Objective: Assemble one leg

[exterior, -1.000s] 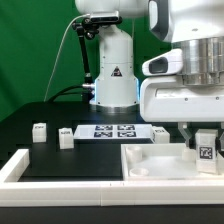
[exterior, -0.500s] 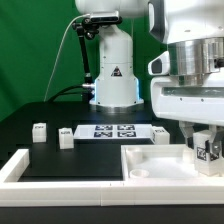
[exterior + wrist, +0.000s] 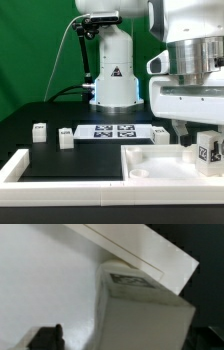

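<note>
This is a robotics lab, set up as a test rig. A white arm (image 3: 112, 70) stands at the back edge of a black worktop (image 3: 40, 155), with a warning sticker (image 3: 116, 73) on its base and a cable (image 3: 68, 50) trailing from it. A plain green curtain (image 3: 30, 50) closes off the background. Near the worktop's middle lies the marker board (image 3: 113, 130) with printed tags, and each leg (image 3: 39, 131) bears a tag of the same kind. A white rail (image 3: 20, 165) fences the near corner on the exterior view's left.
</note>
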Available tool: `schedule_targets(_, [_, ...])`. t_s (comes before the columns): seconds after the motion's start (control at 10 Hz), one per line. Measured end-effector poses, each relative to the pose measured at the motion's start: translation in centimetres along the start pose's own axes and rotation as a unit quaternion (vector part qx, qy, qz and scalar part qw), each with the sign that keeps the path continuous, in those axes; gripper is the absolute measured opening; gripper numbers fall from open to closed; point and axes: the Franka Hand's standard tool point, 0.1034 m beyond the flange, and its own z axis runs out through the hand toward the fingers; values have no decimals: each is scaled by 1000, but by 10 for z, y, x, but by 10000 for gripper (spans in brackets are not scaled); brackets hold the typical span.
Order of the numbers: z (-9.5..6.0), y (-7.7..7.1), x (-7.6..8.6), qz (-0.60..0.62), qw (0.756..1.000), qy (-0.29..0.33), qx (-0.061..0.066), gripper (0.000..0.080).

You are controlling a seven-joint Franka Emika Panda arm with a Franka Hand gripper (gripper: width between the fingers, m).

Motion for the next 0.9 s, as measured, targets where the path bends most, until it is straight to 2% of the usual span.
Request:
schedule_targets(0.2, [0,-1,-1,-101,995,0,0,644])
schedule_targets(0.4, [0,-1,-1,-208,978,0,-1,648])
schedule_targets(0.9, [0,0,-1,-415,910,0,-1,648])
